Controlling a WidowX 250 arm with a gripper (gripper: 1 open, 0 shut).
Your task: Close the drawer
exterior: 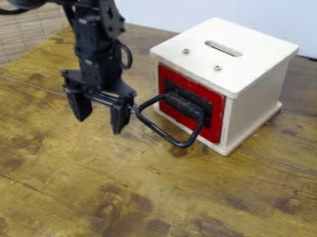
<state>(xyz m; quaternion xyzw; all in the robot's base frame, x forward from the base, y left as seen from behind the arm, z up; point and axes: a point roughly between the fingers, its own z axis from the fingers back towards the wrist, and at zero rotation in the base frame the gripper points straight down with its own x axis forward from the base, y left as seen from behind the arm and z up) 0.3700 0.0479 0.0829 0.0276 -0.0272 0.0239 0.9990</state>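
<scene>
Red-fronted drawer shut, hand open beside it — arm blurred (top cut off)

1 brown wood-grained bench fills most of the frame. Behind it, 1 pale wall spans the upper right.

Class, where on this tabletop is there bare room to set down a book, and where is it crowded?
Bare wood spans the foreground below the end effector and the handle. It is crowded where the handle juts toward the arm.
</scene>
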